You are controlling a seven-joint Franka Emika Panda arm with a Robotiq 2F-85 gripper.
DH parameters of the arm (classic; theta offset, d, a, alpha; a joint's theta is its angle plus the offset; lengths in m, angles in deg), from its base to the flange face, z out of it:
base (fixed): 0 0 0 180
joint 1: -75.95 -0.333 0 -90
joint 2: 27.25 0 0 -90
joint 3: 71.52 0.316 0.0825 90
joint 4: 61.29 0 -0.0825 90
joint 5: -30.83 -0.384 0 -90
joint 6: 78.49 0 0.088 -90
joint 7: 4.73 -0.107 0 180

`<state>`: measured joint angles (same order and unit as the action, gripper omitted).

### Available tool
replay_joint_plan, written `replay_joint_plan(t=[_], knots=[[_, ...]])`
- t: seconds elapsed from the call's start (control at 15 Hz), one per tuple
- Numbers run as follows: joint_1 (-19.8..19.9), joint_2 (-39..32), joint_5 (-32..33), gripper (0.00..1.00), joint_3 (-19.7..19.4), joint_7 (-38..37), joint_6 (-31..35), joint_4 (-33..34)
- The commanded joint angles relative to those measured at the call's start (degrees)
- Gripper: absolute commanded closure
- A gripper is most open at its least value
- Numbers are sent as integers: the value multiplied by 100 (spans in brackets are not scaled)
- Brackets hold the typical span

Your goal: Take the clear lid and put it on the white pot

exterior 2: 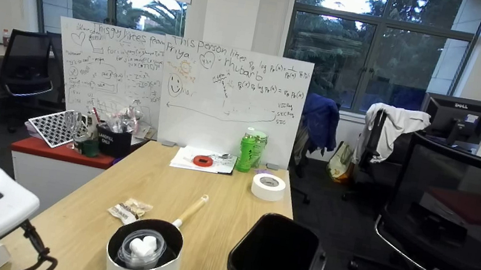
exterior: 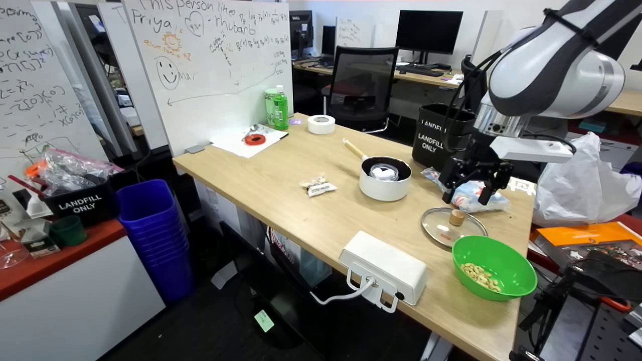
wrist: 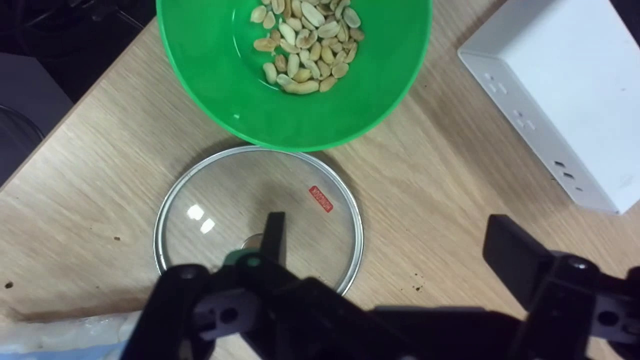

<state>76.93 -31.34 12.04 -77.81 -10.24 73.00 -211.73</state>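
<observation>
White paper point(exterior: 228, 144) lies by the left end edge of the worktop point(exterior: 271, 178), close to the whiteboard point(exterior: 220, 75), and a round red thing point(exterior: 255, 140) sits on it. A green bottle point(exterior: 281, 111) stands up straight near the far left corner. Going right, a small packet point(exterior: 321, 189) lies well in from the left end, and a fat roll of white tape point(exterior: 321, 128) rests near the far long edge.

Next on my screen is the white pot point(exterior: 384, 190), well in from the near edge. Its pale handle point(exterior: 355, 149) points back toward the left end. In both exterior views a clear tub point(exterior 2: 138, 263) with white lumps point(exterior 2: 143, 246) sits inside the pot. A white box point(exterior: 385, 264) sits right on the near long edge, and its white cord point(exterior: 346, 299) hangs down. A black bin point(exterior: 436, 133) is just by the far long edge.

My pincer point(exterior: 466, 197) hangs toward the right end edge, with its two fingers point(wrist: 274, 231) spread wide apart. In the wrist view, one finger is over the clear lid point(exterior: 450, 232), in front of its wooden knob point(exterior: 457, 217), and the other is past it, over the worktop. The lid lies flat near the right end edge, between a blue and white bag point(exterior: 496, 202) and a green bowl point(exterior: 512, 268) of peanuts point(wrist: 310, 55). I cannot tell if bowl and lid touch.
</observation>
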Motion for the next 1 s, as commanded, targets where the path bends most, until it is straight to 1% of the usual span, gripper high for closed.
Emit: replay_joint_plan(t=[0.0,0.33,0.4,0.6,0.73,0.93], knots=[[122,-12,25,0,114,-66,-12,29],[127,-12,18,0,112,-96,-12,37],[124,-149,43,0,91,-308,94,108],[161,-550,176,0,12,-929,-21,385],[207,-829,75,0,-23,-1261,-188,632],[328,-1141,-278,0,-10,-1620,-527,1019]])
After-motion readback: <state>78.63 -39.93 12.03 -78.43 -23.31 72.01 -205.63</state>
